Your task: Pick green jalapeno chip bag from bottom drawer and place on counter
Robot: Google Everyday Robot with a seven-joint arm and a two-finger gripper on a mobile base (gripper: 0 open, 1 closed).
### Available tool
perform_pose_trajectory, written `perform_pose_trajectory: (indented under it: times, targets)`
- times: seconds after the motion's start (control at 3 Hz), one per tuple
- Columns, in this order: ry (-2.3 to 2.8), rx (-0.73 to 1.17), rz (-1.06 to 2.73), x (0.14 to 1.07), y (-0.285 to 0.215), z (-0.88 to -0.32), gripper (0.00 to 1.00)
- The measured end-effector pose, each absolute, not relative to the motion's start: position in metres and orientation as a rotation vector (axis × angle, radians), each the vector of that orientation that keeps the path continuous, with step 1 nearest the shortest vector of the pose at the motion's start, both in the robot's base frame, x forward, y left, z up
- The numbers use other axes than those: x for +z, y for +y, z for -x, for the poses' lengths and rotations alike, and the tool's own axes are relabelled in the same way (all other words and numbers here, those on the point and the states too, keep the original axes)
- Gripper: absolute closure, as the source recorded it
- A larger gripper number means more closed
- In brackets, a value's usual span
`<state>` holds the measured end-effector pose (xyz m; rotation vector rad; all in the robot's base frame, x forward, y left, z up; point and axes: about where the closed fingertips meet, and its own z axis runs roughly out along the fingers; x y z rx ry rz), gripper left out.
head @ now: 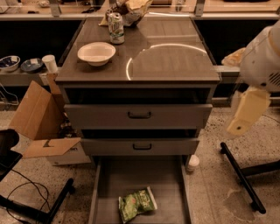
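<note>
The green jalapeno chip bag (137, 204) lies flat on the floor of the open bottom drawer (109, 183), near its front middle. The counter (170, 61) is the glossy grey-brown cabinet top with a curved light reflection. My gripper (239, 126) hangs at the right edge of the view, beside the cabinet at the height of the upper drawers. It is well above and to the right of the bag and holds nothing that I can see. The white arm (262, 57) rises above it.
On the counter stand a white bowl (96, 53), a green-and-white soda can (116, 27) and a tan-brown bag (131, 8) at the back. Two shallower drawers (139, 115) are pulled out slightly. A cardboard box (39, 118) is at the left, a black chair leg (240, 175) at the right, and a small white bottle (192, 162) by the drawer.
</note>
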<state>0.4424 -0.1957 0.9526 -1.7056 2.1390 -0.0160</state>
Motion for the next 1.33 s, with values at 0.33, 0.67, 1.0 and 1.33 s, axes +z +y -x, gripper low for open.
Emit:
perform_pose_trajectory:
  times: [0.33, 0.67, 1.0, 1.33]
  targets:
    - [2.066, 0.088, 1.697, 0.896, -0.173, -0.430, 0.00]
    - [2.043, 0.200, 1.671, 0.816, -0.156, -0.416, 0.00]
    - [2.038, 0.284, 1.639, 0.732, -0.141, -0.409, 0.00]
    - [2.017, 0.231, 1.586, 0.725, -0.141, -0.426, 0.00]
